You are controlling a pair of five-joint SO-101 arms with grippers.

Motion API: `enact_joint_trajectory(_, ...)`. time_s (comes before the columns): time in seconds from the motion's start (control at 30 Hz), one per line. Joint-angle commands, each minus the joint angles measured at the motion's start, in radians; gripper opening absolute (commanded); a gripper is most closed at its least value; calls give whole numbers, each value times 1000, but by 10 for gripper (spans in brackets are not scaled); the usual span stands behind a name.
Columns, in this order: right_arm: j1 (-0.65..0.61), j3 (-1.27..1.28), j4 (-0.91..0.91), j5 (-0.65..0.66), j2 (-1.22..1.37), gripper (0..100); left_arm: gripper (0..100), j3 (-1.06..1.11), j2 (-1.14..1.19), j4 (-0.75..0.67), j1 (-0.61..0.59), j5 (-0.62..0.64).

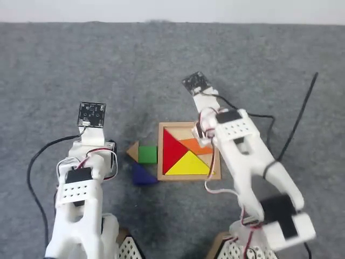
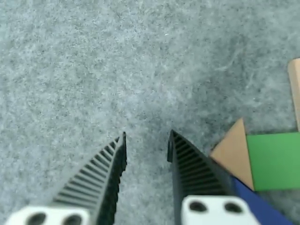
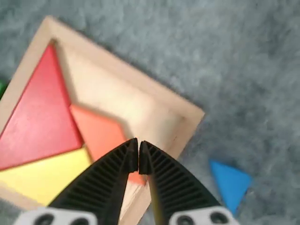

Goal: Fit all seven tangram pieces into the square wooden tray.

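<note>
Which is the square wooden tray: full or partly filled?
Partly filled. The tray holds a red piece, a yellow piece and an orange piece; bare wood shows; a green piece lies outside.

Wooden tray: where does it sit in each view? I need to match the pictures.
High view: the wooden tray lies mid-table, under the right arm.
Left wrist view: a strip of its wall beside the green square.
Right wrist view: the tray beneath the shut right gripper.
Shared landmark, high and left wrist views: green square beside the tray's wall.
</note>
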Motion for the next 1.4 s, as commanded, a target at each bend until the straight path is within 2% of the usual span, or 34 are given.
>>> enact_joint_trajectory(0.0, 13, -178, 38, 12, 199, 9, 133, -7, -31, -26, 5, 12)
enact_joint_trajectory(0.1, 27, -222, 97, 15, 303, 9, 133, -7, -31, -26, 3, 12)
enact_joint_trajectory(0.2, 36, -181, 99, 17, 286, 9, 133, -7, -31, -28, 3, 12)
enact_joint_trajectory(0.57, -10, 213, 39, 12, -97, 9, 133, -7, -31, -28, 5, 12)
enact_joint_trajectory(0.83, -13, 126, 71, 11, -245, 9, 133, -7, -31, -28, 5, 12)
enact_joint_trajectory(0.97, -50, -46, 116, 11, -162, 11, 133, -7, -31, -28, 5, 12)
enact_joint_trajectory(1.2, -168, -313, 148, 9, 194, 10, 133, -7, -31, -28, 5, 11)
enact_joint_trajectory(1.37, -174, -417, 177, -2, 346, 9, 133, -7, -31, -28, 5, 11)
